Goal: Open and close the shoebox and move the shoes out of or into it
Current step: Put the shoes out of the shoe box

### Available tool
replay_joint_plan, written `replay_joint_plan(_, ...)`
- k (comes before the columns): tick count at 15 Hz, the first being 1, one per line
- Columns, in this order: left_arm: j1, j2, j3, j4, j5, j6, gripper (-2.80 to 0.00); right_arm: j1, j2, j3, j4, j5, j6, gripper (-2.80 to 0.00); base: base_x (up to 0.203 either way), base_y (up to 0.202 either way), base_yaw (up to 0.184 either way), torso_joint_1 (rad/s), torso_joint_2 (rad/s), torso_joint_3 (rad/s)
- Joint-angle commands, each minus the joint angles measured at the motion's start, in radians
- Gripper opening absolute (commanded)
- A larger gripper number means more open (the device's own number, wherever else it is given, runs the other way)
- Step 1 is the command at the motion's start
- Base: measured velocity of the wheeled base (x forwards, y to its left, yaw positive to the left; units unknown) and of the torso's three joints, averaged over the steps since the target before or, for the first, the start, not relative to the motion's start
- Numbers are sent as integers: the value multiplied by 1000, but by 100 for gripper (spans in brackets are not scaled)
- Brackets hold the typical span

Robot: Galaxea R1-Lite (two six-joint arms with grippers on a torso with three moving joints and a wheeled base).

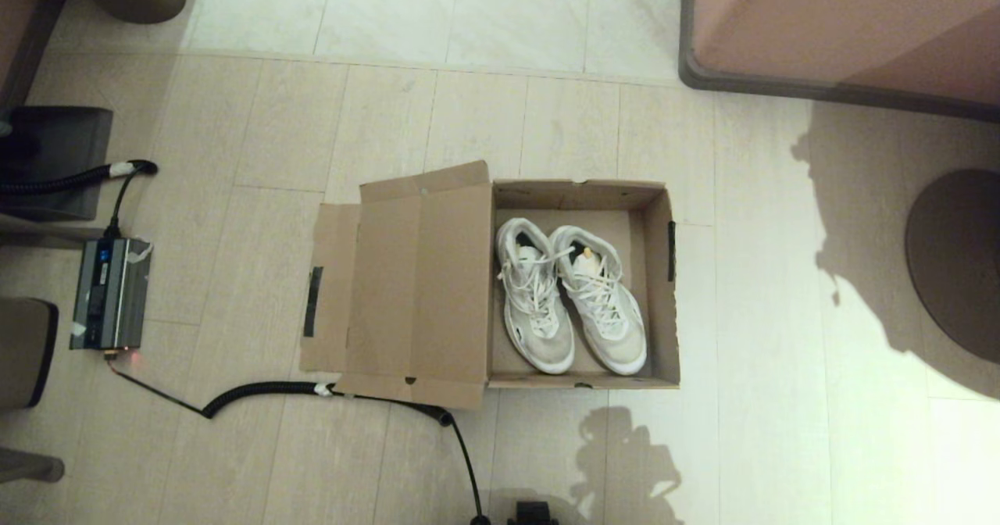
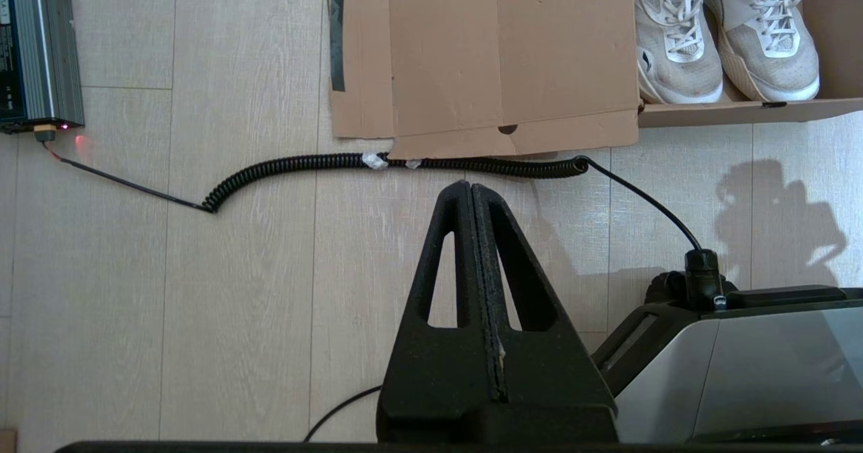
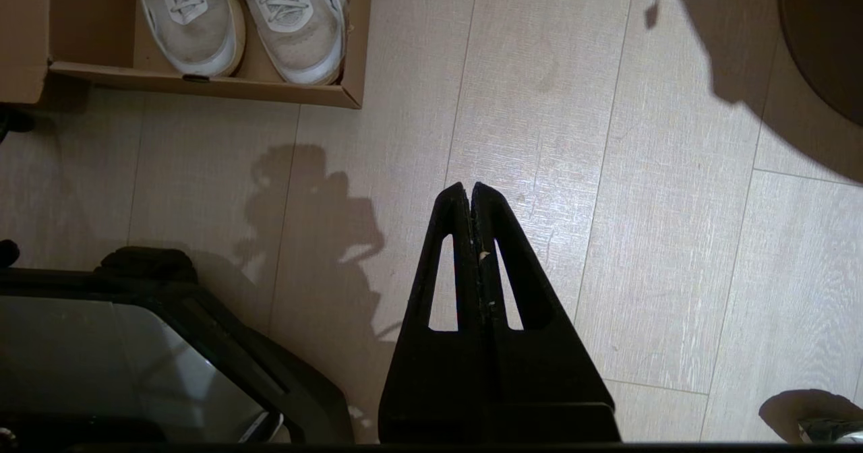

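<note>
The brown cardboard shoebox [image 1: 661, 291] lies open on the floor, its hinged lid [image 1: 414, 291] folded flat out to the left. Both white mesh shoes [image 1: 570, 294] sit side by side inside it, toes toward me. Their toes also show in the left wrist view as shoes [image 2: 728, 35] and in the right wrist view as shoes [image 3: 243, 21]. My left gripper [image 2: 470, 187] hangs shut over bare floor, short of the lid's near edge. My right gripper [image 3: 469, 188] is shut too, over bare floor to the right of the box's near corner. Neither arm shows in the head view.
A coiled black cable [image 1: 312, 391] runs along the floor under the lid's near edge to a grey power unit [image 1: 109, 292] at the left. A sofa base [image 1: 844, 41] stands at the far right, a round dark base [image 1: 957, 263] at the right.
</note>
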Motion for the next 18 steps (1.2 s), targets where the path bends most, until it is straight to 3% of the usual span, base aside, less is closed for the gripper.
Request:
replay_joint_plan(1,0,0,8,0,0,0,-280,0,2,1,1,2,-4,-280,0,0,0,0,0,0)
replay_joint_plan(6,0,0,8,-1,0,0,-280,0,2,-1,-5,-5,-34,-280,0,0,0,0,0,0)
replay_joint_plan(9,0,0,8,0,0,-2,-280,-3,108,-179,-2,-16,-31,-280,0,0,0,0,0,0)
replay_joint_plan(12,0,0,8,0,0,-2,-280,-3,492,-399,6,16,51,-280,0,0,0,0,0,0)
replay_joint_plan(15,0,0,8,0,0,-2,-280,18,957,-592,-3,157,166,-280,0,0,0,0,0,0)
replay_joint_plan(18,0,0,8,0,0,-2,-280,114,1353,-725,-123,264,333,-280,0,0,0,0,0,0)
